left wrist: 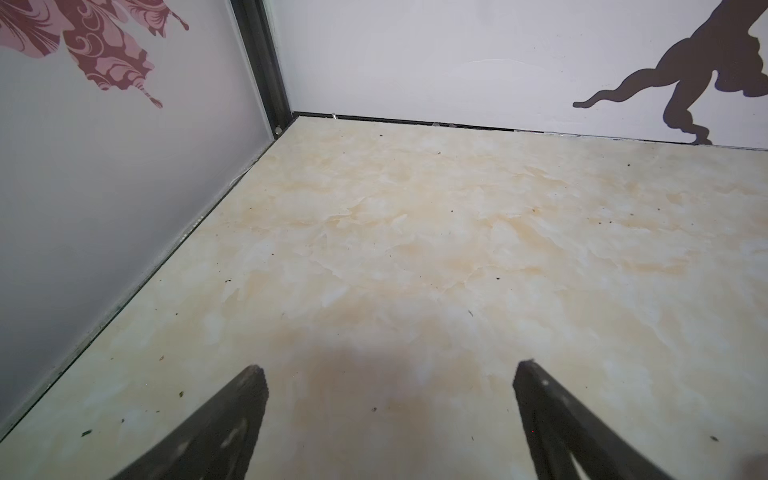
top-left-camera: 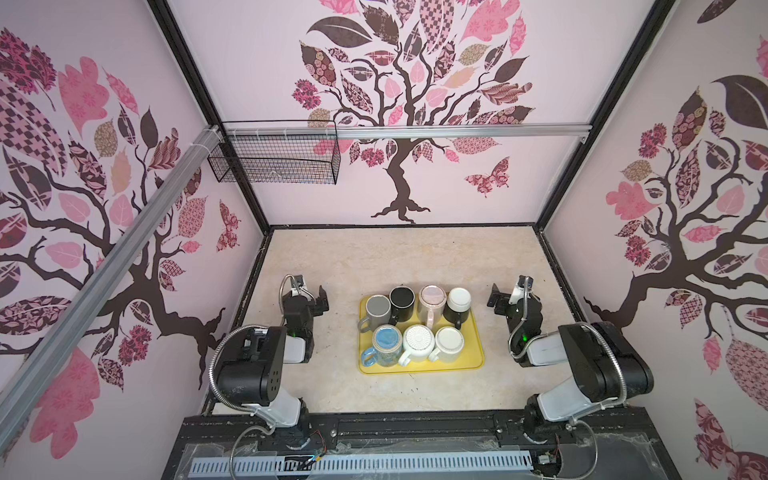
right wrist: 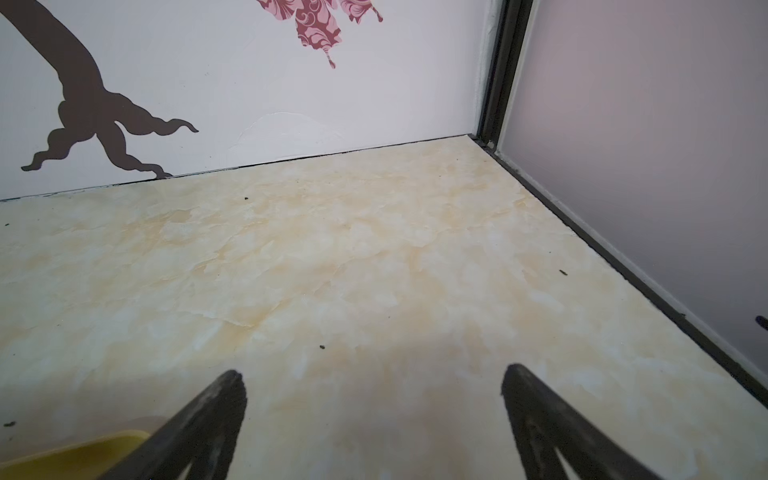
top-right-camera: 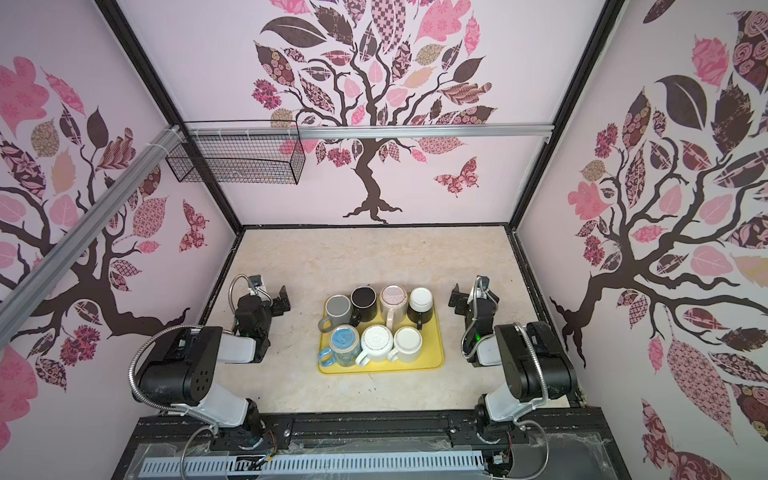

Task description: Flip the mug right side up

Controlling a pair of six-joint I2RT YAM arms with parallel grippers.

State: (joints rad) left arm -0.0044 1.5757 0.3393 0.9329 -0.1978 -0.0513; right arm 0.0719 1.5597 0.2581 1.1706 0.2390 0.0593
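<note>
So our left gripper (top-left-camera: pixel 323 300) and right gripper (top-left-camera: pixel 496 300) flank the centre-frame tray (top-left-camera: pixel 473 357). Both gape empty, ready for a mug (top-left-camera: pixel 432 298)

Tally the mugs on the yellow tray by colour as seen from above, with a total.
Grey mug: 1
Black mug: 1
Pink mug: 1
Dark mug with a white top: 1
Blue mug: 1
White: 2, the ribbed white mug and the plain white mug
Total: 7 mugs, all on the yellow tray
</note>
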